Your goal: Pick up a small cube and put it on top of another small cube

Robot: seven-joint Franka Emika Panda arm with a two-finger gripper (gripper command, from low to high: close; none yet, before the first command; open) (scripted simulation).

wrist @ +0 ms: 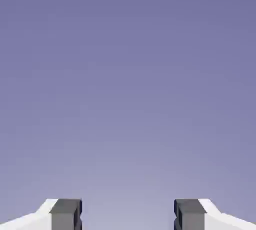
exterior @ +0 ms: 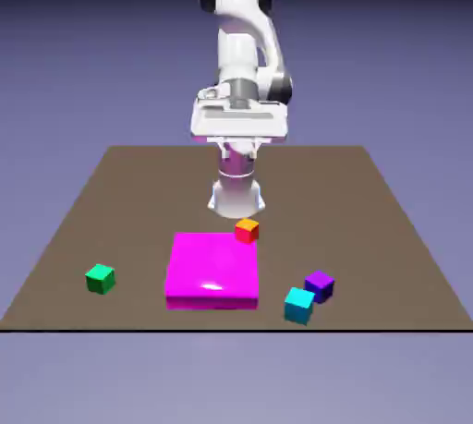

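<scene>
Tool spread wide and empty, raised high over the brown table.

Seen from largest to smallest: brown table [exterior: 388,228] far beneath the tool [wrist: 128,216]; white arm [exterior: 242,62] folded upright at the table's middle; flat magenta slab [exterior: 212,270] below and nearer the camera than the tool; then the little cubes. Cyan cube [exterior: 298,304] and purple cube [exterior: 319,284] touching at a corner, off toward the exterior view's right of the tool. Small bright green cube [exterior: 100,278] alone, well apart from the tool, toward the exterior view's left, beside the slab. Orange-red cube [exterior: 247,229] at the slab's far corner, nearest the tool. Grey fingertips [wrist: 66,214] far apart against plain backdrop, nothing between.
</scene>
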